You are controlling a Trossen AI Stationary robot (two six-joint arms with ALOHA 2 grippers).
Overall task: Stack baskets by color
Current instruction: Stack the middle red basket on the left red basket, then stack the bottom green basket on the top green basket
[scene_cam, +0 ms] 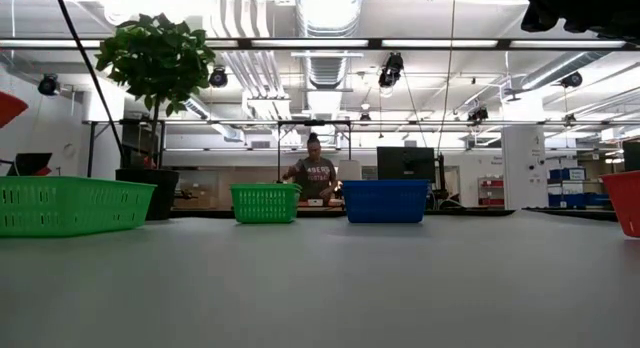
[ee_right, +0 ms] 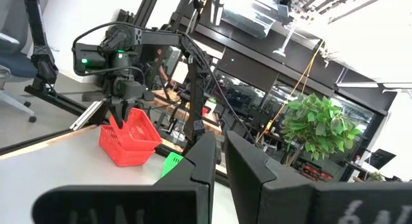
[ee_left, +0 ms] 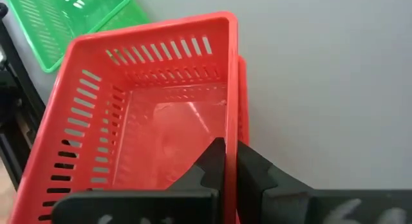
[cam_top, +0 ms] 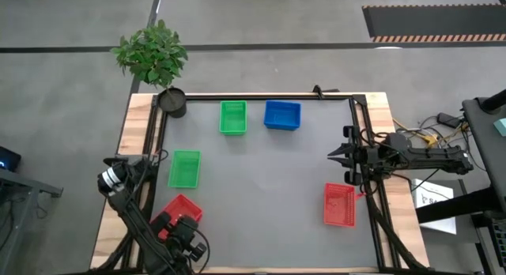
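The left gripper [ee_left: 230, 161] pinches the wall of a red basket [ee_left: 151, 124], empty and tilted, beside the near green basket [cam_top: 184, 168]. Across the table from it, the right gripper [cam_top: 335, 155] hangs pressed together.

1. Green basket [cam_top: 232, 117]: upright, mesh sides, at the far edge of the table, just left of the blue basket.
2. Blue basket [cam_top: 282, 114]: upright, at the far edge, near centre.
3. Second green basket [cam_top: 184, 168]: upright, on the left side, mid-table.
4. Red basket [cam_top: 179, 212]: tilted, near-left corner; the left wrist view shows it nested in another red one.
5. Second red basket [cam_top: 339, 205]: upright, on the right side.
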